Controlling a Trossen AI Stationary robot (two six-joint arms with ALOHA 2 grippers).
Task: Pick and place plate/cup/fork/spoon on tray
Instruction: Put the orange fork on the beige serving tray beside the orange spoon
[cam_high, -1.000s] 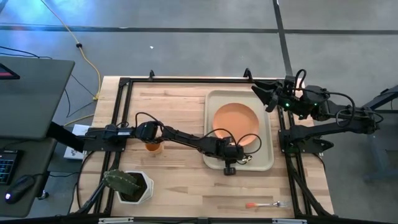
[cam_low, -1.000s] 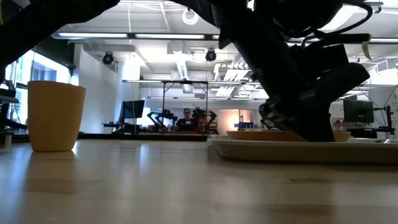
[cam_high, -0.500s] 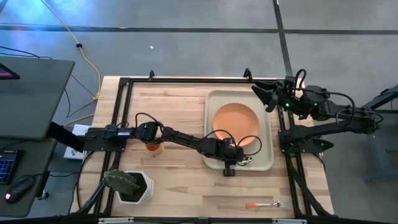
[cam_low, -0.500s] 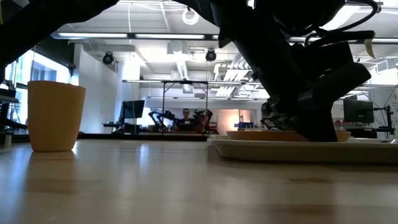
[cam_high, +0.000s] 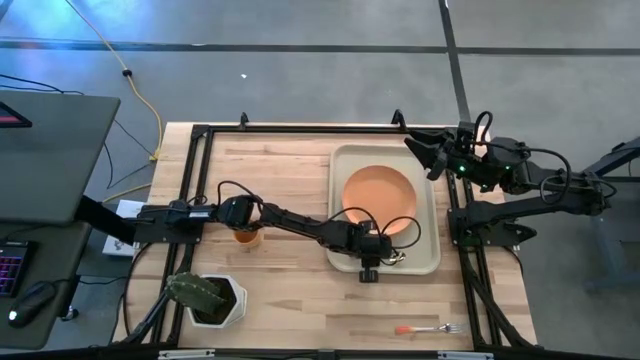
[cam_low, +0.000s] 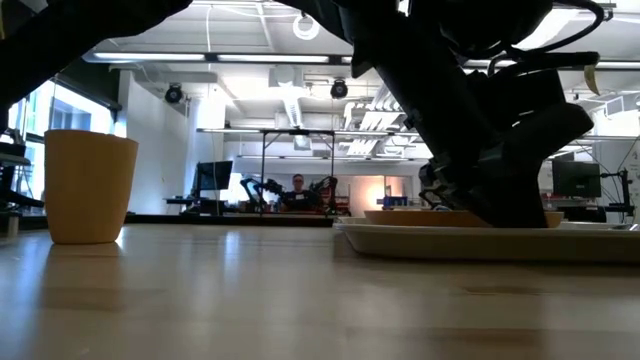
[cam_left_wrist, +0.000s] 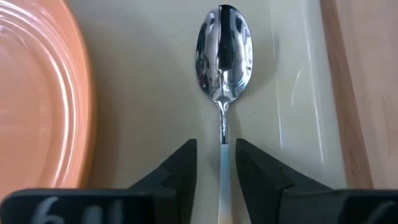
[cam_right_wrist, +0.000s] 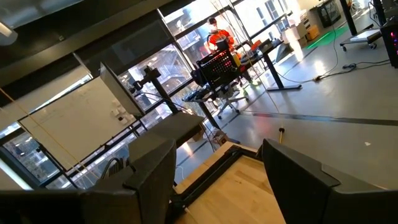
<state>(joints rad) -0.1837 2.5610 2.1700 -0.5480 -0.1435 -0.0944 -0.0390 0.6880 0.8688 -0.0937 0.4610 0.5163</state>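
The beige tray lies on the right half of the table with the orange plate on it. The spoon lies flat on the tray floor between the plate and the tray's near rim, its bowl toward the table's right. My left gripper is low over the tray's near part, slightly open. Its fingers stand on either side of the spoon's handle with a gap at each side. The cup stands on the table left of the tray. The fork lies near the table's near right corner. My right gripper is open in the air by the tray's far right corner.
A white square pot with a green cactus stands at the table's near left. My left arm stretches across the table's middle, over the cup. Bare wood lies between the tray and the near edge.
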